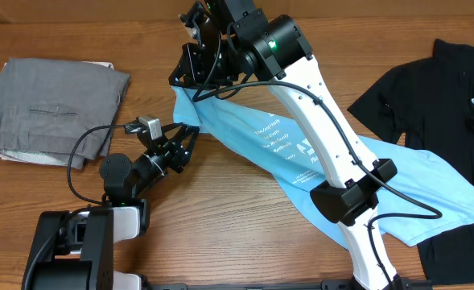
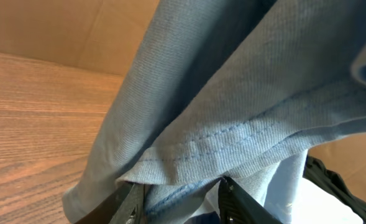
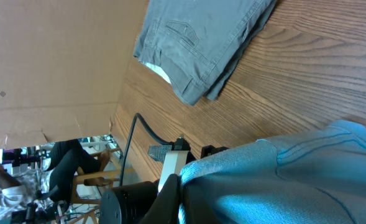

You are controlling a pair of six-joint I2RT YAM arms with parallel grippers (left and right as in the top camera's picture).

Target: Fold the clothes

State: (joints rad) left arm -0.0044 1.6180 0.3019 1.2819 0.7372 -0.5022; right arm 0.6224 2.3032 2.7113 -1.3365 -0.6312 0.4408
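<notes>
Two grippers: right gripper clamped on T-shirt; left gripper apart, seemingly astride hem.

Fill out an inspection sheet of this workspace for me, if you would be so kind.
Surface: wooden table, no damage seen.
Job's things: light blue T-shirt, unfolded, one end held up off the table, the other lying at the right.
Clutter: folded gray trousers at the left; black shirt at the right, partly under the T-shirt.
Grippers: right gripper, jaws shut on the T-shirt's raised end; left gripper, jaws apart around the hem, grip unclear.
Cables: black cable along the right arm; another cable looping by the left arm.
Surroundings: cardboard wall beside the table.
</notes>
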